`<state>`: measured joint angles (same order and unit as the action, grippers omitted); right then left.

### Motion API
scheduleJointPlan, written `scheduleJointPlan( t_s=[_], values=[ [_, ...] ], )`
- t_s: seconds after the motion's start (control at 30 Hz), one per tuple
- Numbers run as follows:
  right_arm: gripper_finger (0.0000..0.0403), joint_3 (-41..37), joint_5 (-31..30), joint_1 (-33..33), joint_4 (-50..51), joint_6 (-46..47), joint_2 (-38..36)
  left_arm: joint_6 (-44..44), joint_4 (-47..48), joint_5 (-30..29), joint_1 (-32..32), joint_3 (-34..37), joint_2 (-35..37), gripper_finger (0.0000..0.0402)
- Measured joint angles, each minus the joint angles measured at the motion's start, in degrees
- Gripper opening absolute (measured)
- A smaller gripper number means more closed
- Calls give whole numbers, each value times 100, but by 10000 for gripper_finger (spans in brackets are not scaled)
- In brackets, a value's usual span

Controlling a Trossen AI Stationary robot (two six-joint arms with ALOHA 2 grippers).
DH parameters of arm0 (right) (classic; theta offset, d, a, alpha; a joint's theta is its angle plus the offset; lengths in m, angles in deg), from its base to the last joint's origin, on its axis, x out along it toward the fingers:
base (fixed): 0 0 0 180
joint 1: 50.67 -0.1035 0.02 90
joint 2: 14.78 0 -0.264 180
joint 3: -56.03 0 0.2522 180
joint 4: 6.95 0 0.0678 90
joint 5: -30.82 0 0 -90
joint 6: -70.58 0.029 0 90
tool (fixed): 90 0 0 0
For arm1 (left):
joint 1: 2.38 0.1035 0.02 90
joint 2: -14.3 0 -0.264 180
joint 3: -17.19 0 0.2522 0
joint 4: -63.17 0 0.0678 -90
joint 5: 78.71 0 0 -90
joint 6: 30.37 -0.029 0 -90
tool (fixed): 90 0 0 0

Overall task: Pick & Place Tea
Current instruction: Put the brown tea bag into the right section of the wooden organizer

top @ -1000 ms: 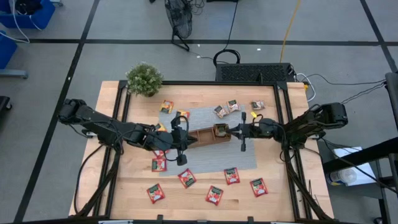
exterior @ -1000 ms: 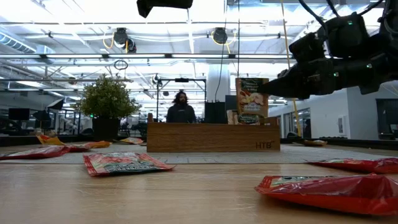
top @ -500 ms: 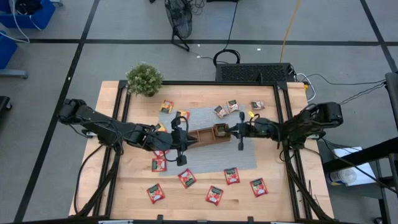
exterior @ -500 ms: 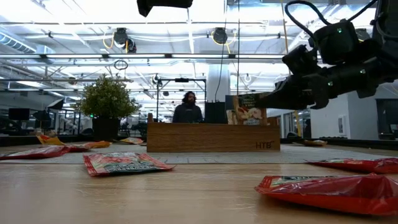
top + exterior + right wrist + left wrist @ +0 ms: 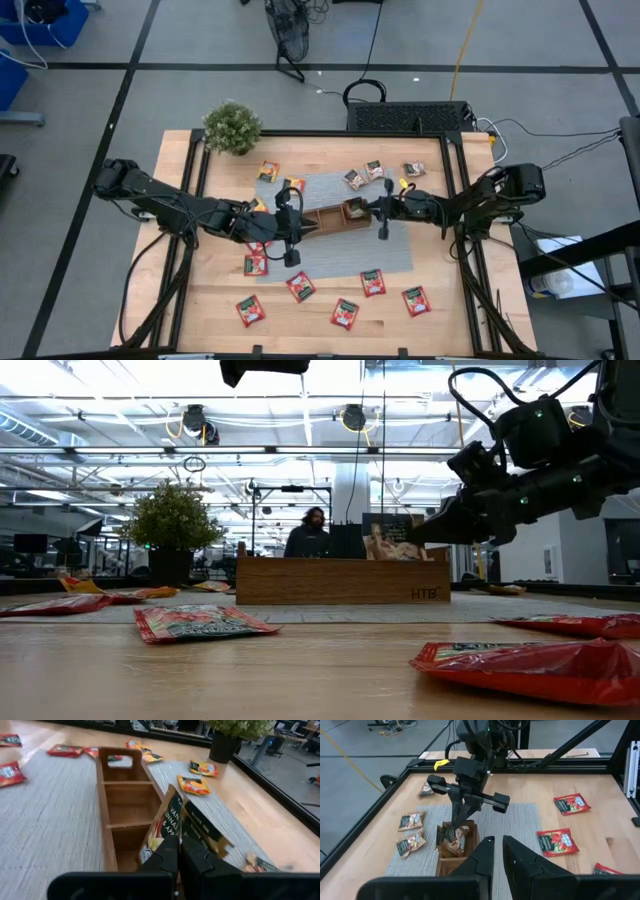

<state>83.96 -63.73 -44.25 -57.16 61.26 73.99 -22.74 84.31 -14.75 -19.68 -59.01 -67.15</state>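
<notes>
A three-compartment wooden tray point(image 5: 322, 218) lies on a grey woven mat point(image 5: 340, 245) at the table's middle. My right gripper point(image 5: 366, 210) hovers over the tray's right-end compartment, shut on a grey-brown tea sachet point(image 5: 167, 822), also seen in the low view point(image 5: 388, 538). A second grey-brown sachet point(image 5: 202, 832) stands in that compartment beside it. My left gripper point(image 5: 497, 854) waits, slightly open, at the tray's left end point(image 5: 296, 224). Red sachets point(image 5: 300, 286) lie flat along the near side; orange ones point(image 5: 268, 171) and grey-brown ones point(image 5: 365, 173) lie on the far side. My right gripper pinches the sachet's top edge point(image 5: 456, 826) between its two fingers. The fingers slant down from the table's right. The sachet hangs tilted below them, its lower part inside the tray's right-end compartment point(image 5: 454, 845); whether it touches the bottom, I cannot tell.
A small potted plant point(image 5: 232, 127) stands at the far left corner. More red sachets point(image 5: 345, 313) point(image 5: 415, 299) lie near the table's near edge, one close to the low camera point(image 5: 530, 665). A person point(image 5: 312, 535) stands in the room beyond the tray.
My right gripper has moved down and a little toward the table's left, over the tray. The sachet, held upright above the tray wall a second ago, now sits lower and tilted, its lower part sunk into the right-end compartment.
</notes>
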Motion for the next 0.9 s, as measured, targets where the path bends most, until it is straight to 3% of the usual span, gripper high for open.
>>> scheduleJointPlan(
  t_s=[0.27, 0.5, 0.9],
  values=[
    [0, -2, -34, -1, 51, 111, 0, 12, 1, 0, 0, 0, 0, 47],
    [4, -2, -462, 28, 39, 372, 0, 12, 6, 0, 0, 0, 0, 47],
    [88, -2, -470, 35, 39, 415, 0, 12, 8, 0, 0, 0, 0, 47]
  ],
)
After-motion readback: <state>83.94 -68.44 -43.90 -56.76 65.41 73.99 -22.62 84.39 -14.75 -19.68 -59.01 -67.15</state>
